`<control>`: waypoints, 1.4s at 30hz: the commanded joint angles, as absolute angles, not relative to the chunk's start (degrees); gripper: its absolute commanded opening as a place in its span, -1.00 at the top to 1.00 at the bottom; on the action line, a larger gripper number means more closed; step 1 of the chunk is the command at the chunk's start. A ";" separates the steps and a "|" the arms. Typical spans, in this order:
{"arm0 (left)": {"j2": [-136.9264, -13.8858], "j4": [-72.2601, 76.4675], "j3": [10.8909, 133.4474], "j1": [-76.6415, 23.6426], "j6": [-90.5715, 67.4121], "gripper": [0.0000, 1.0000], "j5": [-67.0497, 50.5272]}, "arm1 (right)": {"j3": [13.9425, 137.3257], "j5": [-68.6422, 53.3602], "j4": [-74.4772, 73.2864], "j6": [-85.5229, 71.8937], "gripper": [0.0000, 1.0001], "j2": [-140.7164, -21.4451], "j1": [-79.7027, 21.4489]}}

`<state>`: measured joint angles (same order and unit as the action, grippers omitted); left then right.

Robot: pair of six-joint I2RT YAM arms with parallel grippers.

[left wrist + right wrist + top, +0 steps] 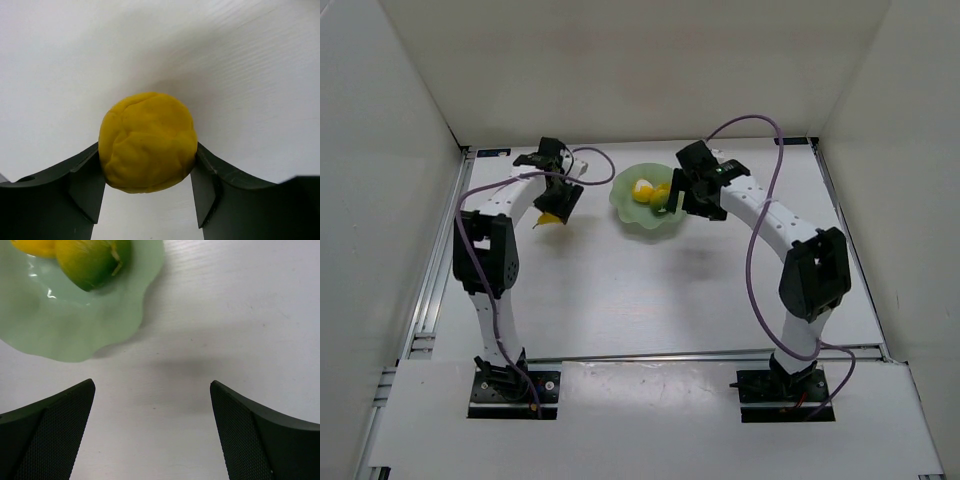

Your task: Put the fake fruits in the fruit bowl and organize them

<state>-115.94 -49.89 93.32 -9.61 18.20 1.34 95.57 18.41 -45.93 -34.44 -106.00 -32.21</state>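
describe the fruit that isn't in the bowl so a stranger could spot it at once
Find the mint-green wavy bowl near the back of the white table. Left of it, the left gripper is shut on a tapered, lumpy yellow fruit. Unlike the two fruits inside, it sits outside the bowl and shows no green or white.

The tapered fruit [146, 141] is plain yellow, the bowl [75, 325] pale mint, the table [240, 305] white.
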 commanded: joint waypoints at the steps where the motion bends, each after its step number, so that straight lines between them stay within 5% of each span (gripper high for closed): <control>1: -106.44 -49.22 100.08 -16.76 17.84 0.43 1.93 | 91.42 19.60 -43.96 -38.22 -1.00 -99.07 -30.50; 13: -125.84 -47.99 122.77 -34.18 20.12 0.03 7.99 | 73.66 20.13 -41.48 -41.66 -1.00 -82.36 -21.27; 16: -126.56 -47.99 124.01 -36.03 20.65 -0.62 10.02 | 71.02 20.13 -41.48 -41.13 -1.00 -78.58 -19.08; 17: -126.56 -47.99 124.01 -36.04 20.65 -1.00 10.54 | 70.49 20.13 -41.48 -41.13 -1.00 -76.83 -17.94; 27: -109.79 -45.70 118.50 -28.15 14.24 -1.00 17.93 | 68.64 18.11 -41.48 -38.94 -1.00 -69.88 -12.31; 34: -92.30 -45.70 86.63 -10.68 11.61 -1.00 19.18 | 61.18 15.12 -41.48 -38.94 -1.00 -63.47 -4.59; 42: -74.99 -45.70 63.65 5.79 7.92 -1.00 15.12 | 55.63 13.80 -41.48 -38.94 -1.00 -58.19 -0.01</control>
<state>-81.69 -45.08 67.83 3.33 10.96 17.63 56.62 14.59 -42.09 -39.62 -59.72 -0.97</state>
